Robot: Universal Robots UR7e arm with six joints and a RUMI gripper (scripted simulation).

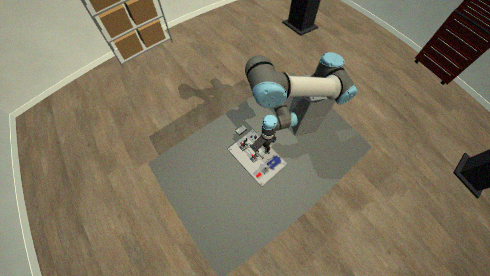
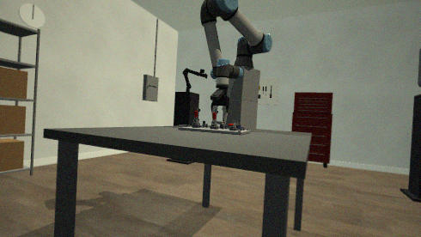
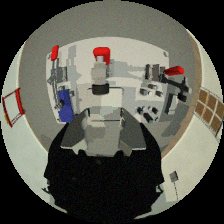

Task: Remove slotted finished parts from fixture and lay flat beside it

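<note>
My gripper [image 1: 267,150] [image 2: 220,119] [image 3: 105,108] points down over the middle station of the pale fixture plate [image 1: 251,168] [image 3: 132,47], shut on a light grey finished part. Whether that part is clear of its nest is hard to tell. The middle clamp's red handle [image 2: 214,116] [image 3: 101,53] stands up in front of the fingers. The blue blank [image 1: 276,162] [image 3: 65,112] sits in the end station, its red clamp handle [image 1: 258,175] [image 3: 55,52] lying low. Another small grey part [image 1: 241,130] lies on the table just off the plate's opposite end; its slot is too small to make out.
The other end station's red handle [image 1: 243,144] [image 2: 196,114] [image 3: 175,70] stands up beside the gripper in the scene 2 view. Small dark fittings [image 3: 147,112] stand on the plate near it. The grey table [image 1: 210,200] [image 2: 129,137] extends around the fixture.
</note>
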